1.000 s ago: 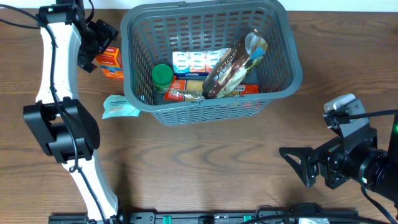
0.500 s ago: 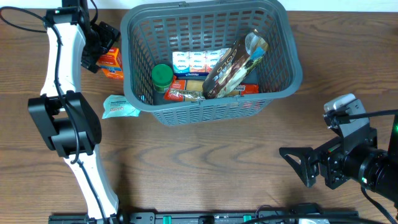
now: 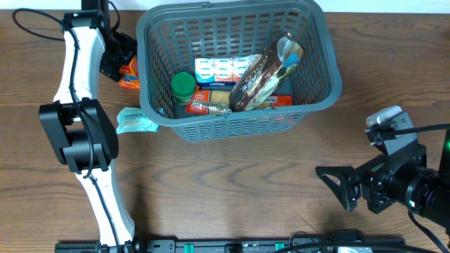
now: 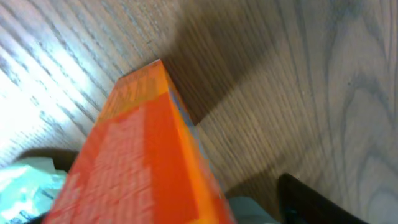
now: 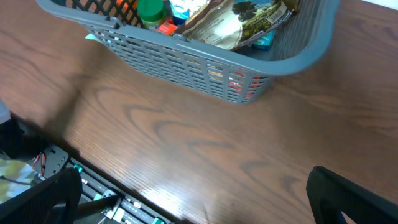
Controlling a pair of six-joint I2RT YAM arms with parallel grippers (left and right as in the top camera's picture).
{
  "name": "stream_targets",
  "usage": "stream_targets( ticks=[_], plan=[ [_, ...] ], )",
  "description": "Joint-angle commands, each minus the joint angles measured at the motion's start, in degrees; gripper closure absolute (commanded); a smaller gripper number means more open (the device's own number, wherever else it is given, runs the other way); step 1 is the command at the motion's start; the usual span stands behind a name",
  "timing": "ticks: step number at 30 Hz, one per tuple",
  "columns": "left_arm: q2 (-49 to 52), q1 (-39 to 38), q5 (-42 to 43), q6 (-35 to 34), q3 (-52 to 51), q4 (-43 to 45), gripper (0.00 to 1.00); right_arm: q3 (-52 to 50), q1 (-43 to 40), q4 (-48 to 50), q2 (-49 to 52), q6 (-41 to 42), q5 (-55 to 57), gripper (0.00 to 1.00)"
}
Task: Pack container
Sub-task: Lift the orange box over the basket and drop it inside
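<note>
Two robot arms share a brown wooden table (image 3: pixel 232 183), where the large dark grey plastic slatted basket (image 3: pixel 235 121) sits far centre, the left gripper (image 3: pixel 121 57) is over an orange cardboard box (image 3: pixel 129 79) just left of it with its grip impossible to tell, and the right gripper (image 3: pixel 336 188) hangs near right, fingers spread apart.
</note>
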Motion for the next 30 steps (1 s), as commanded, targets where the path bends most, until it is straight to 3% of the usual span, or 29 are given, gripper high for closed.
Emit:
stream_targets(
  ticks=[1, 8, 24, 27, 30],
  plan=[
    [0.31, -0.13, -0.11, 0.11, 0.24, -0.33, 0.35, 0.15, 0.50, -0.15, 0.02, 0.66, -0.17, 0.01],
    [0.31, -0.13, -0.13, 0.15, 0.24, -1.62, 0.44, 0.15, 0.48, -0.15, 0.02, 0.68, -0.20, 0.01],
    [0.24, -0.07, -0.72, 3.45, 0.46, -7.34, 0.78, 0.15, 0.48, -0.15, 0.02, 0.68, -0.20, 0.01],
    [-0.09, -0.07, -0.85, 4.09, 0.46, -8.33, 0.91, 0.15, 0.48, -0.15, 0.02, 0.68, -0.20, 0.01],
    [-1.09, -0.07, -3.26, 4.37, 0.50, -8.72, 0.94, 0.15, 0.48, -0.15, 0.02, 0.68, -0.17, 0.01]
  ],
)
